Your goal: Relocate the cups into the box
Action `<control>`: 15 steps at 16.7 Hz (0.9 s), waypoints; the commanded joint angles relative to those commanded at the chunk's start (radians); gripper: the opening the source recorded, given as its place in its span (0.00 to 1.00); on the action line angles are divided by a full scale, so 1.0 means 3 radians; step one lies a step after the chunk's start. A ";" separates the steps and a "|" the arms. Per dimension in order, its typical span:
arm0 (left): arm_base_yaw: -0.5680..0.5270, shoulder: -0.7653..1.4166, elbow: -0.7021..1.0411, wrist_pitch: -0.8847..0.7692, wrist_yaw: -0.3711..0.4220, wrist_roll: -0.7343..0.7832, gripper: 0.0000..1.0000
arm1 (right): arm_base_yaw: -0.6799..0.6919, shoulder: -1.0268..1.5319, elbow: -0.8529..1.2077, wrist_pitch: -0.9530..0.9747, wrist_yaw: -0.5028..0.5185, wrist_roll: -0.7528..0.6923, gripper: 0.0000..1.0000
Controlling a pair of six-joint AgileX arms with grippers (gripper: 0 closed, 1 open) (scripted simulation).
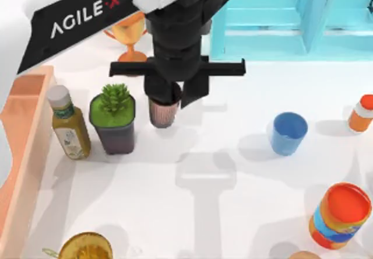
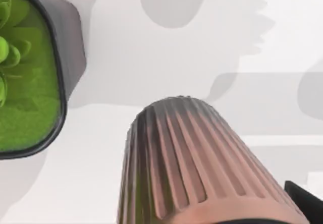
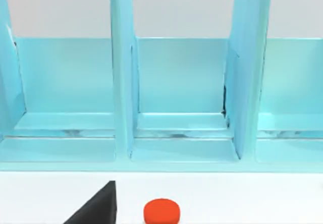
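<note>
The dark reddish-brown cup (image 1: 162, 113) stands upright near the table's middle, just right of a potted plant. My left gripper (image 1: 176, 98) hangs straight over it, shut on the cup's right-hand rim wall. In the left wrist view the ribbed cup (image 2: 186, 163) looms very close, with one black finger (image 2: 305, 201) against its rim. The light blue cup (image 1: 288, 132) stands upright and alone further right. The box (image 1: 23, 148), pale salmon-tan with thick walls, runs along the table's left edge.
A succulent in a dark pot (image 1: 113, 118) and a yellow-green bottle (image 1: 70, 125) stand between the brown cup and the box. Behind are a gold trophy (image 1: 129, 37) and a turquoise cabinet (image 1: 280, 20). An orange-lidded can (image 1: 341, 215) and an orange-capped bottle (image 1: 361, 113) sit at right.
</note>
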 joint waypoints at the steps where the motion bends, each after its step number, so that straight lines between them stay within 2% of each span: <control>1: 0.0001 -0.0005 -0.0003 -0.0004 0.0002 0.0005 0.00 | 0.0000 0.0000 0.0000 0.0000 0.0000 0.0000 1.00; 5: 0.0141 -0.0314 -0.0216 -0.0255 0.0121 0.0358 0.00 | 0.0000 0.0000 0.0000 0.0000 0.0000 0.0000 1.00; 8: 0.0520 -0.0734 -0.0517 -0.0511 0.0252 0.0913 0.00 | 0.0000 0.0000 0.0000 0.0000 0.0000 0.0000 1.00; 11: 0.1149 -0.1241 -0.0834 -0.0675 0.0399 0.1592 0.00 | 0.0000 0.0000 0.0000 0.0000 0.0000 0.0000 1.00; 15: 0.2182 -0.1829 -0.1303 -0.0715 0.0549 0.2482 0.00 | 0.0000 0.0000 0.0000 0.0000 0.0000 0.0000 1.00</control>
